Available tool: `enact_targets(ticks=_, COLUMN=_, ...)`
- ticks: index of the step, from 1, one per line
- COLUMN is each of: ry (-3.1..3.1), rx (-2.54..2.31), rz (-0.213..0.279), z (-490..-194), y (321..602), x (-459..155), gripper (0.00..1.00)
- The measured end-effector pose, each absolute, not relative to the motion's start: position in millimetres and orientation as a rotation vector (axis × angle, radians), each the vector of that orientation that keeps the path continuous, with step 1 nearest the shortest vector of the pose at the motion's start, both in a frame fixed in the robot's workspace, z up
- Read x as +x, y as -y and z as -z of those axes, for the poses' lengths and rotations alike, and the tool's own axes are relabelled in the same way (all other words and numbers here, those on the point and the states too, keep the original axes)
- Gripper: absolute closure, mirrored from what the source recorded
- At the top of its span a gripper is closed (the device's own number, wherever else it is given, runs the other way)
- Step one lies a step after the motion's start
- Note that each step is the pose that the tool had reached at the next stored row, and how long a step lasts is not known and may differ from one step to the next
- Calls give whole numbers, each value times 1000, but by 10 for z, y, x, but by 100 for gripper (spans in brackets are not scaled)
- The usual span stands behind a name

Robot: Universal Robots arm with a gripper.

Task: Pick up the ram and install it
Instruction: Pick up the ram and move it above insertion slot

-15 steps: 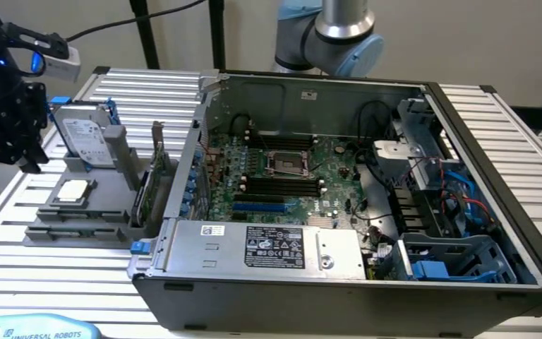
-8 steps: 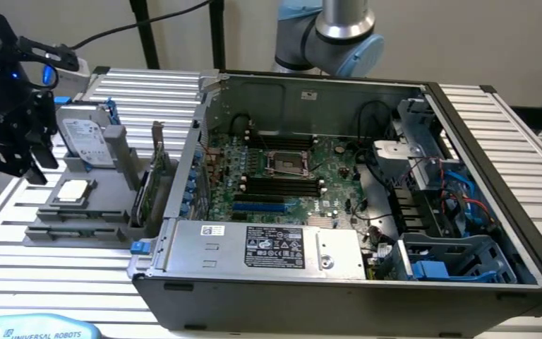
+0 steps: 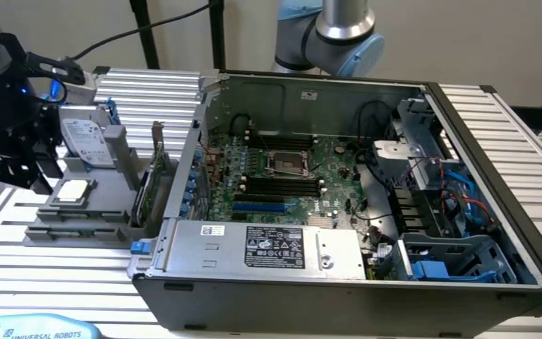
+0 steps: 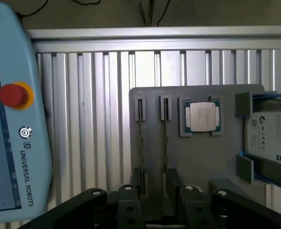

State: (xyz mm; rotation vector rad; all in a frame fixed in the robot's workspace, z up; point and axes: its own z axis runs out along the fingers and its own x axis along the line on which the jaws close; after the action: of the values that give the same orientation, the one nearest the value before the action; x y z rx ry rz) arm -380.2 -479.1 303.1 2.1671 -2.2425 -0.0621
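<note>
Teach pendant (image 3: 36,328), seven o'clock of the computer case (image 3: 346,289), chopped by the exterior view's edge; on the wrist view, gripper (image 4: 155,210) and hard drive (image 4: 274,133) both run off-frame.

Black pincer (image 4: 154,191); grey holder (image 4: 198,157); green motherboard (image 3: 335,152).

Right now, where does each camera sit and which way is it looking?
Exterior view: off the arm, looking down into the open computer case; the end effector stands at the exterior view's left.
Wrist view: on the wrist, looking down on the gray holder; the end effector's dark links show.
Shared: the gray holder, processor chip and hard drive.
</note>
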Motion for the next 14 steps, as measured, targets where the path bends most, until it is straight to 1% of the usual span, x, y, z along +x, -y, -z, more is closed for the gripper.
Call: enact_targets(ticks=14, ry=2238, rx=2172, rz=62, z=-2777, y=4880, x=-3773, gripper=64)
